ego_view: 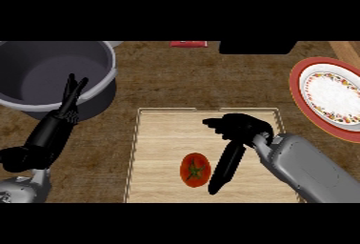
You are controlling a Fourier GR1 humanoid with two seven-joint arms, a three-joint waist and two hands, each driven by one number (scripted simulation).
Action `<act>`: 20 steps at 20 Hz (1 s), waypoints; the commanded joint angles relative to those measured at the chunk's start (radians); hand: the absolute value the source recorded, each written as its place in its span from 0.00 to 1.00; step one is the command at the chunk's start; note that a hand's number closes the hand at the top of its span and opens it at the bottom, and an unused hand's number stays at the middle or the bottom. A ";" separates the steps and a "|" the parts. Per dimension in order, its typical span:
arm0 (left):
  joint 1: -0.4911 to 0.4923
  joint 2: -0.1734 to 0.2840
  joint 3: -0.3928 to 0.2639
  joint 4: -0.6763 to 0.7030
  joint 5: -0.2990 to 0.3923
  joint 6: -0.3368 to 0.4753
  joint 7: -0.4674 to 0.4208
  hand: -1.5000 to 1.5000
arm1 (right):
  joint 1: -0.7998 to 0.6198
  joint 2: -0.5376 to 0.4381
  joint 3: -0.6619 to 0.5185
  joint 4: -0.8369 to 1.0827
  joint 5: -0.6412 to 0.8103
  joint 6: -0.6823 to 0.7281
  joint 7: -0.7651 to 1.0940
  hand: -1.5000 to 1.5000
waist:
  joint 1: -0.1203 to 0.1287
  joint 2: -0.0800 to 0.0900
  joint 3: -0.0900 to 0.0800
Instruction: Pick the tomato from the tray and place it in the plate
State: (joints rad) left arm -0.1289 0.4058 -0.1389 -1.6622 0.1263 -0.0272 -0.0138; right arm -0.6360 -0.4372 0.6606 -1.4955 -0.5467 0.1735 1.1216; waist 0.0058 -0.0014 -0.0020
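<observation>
Right hand (235,128) open above tray (165,125), thumb straight beside tomato (195,169), left hand (69,102) open, fingers up, by pot (98,102)

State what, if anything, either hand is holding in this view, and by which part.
Nothing is held. The right hand is open over the tray, fingers pointing left, thumb pointing down just beside the tomato, not curled round it. The left hand rests open by the pot.

A red tomato (195,169) with a green stem is sitting on a pale wooden tray (163,138), and the plate (330,95) at far right is showing a red rim, a floral band and a white centre; the pot (53,76) at far left is looking dark grey, both hands black
</observation>
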 commanded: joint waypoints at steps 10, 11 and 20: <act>-0.037 -0.010 0.028 -0.001 -0.006 -0.058 -0.002 0.50 | 0.094 0.152 0.158 0.037 0.067 -0.029 0.082 0.00 | -0.003 0.001 0.002; -0.029 -0.030 0.001 -0.003 -0.036 -0.047 -0.011 0.50 | 0.046 0.139 0.108 0.057 0.031 0.012 0.109 0.00 | -0.002 0.002 0.002; 0.018 -0.046 0.001 -0.007 -0.058 -0.063 -0.053 0.50 | 0.111 0.183 0.195 0.098 0.143 -0.007 0.010 0.00 | 0.004 0.002 0.002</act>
State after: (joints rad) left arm -0.1281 0.3751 -0.1100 -1.6541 0.1004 -0.0762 -0.0163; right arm -0.5490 -0.3315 0.8049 -1.4980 -0.4392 0.1628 1.0877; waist 0.0010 -0.0213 -0.0108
